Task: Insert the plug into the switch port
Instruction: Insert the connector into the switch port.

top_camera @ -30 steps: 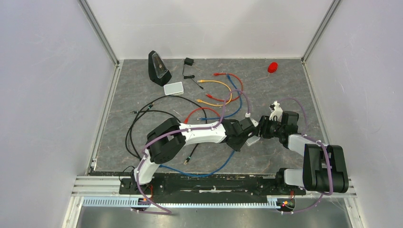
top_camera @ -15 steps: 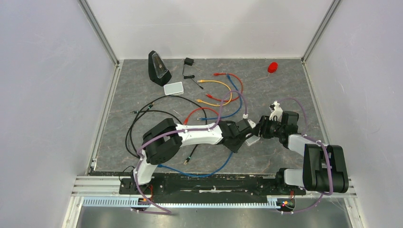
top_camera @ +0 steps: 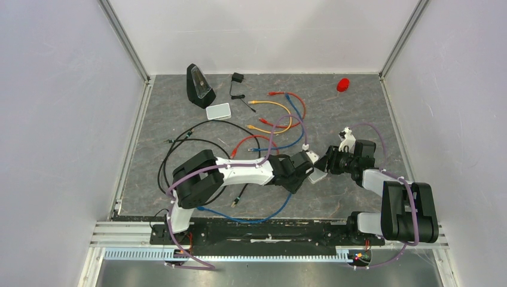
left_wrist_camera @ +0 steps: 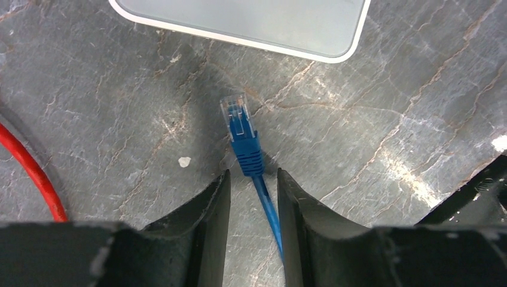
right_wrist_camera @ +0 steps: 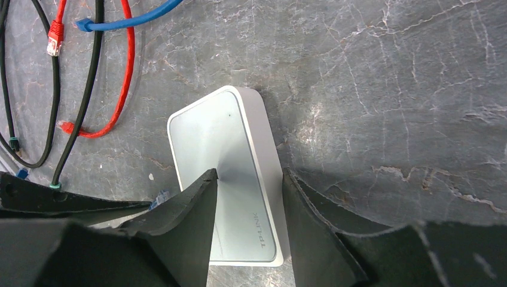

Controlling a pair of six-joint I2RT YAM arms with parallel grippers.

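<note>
Two matte black pincers hung close together over a grey surface veined like stone with pale cracks. The left pincer had its blunt, rough-edged jaws apart and clamped on nothing. A thin blue cable ran loose through the gap, close along one jaw.

The plug, a clear moulded head on a ribbed blue boot, lay flat just beyond the fingertips. Its tip was aimed at the switch box but was apart from it, with bare surface between.

That box was flat, smooth and pale grey-white, with rounded corners, a thin white rim and small grey lettering at one end. The right pincer straddled it with jaws apart, one overlapping the top face and the other beside the side wall. Whether they pressed it could not be told.

The port could not be made out. The left wrist view cut the box off, showing only a plain rim, and the right jaws hid its near end.

A glossy red cable curved past, cropped at both ends. Far back stood a black wedge-shaped device with a second pale box just beside it.
</note>
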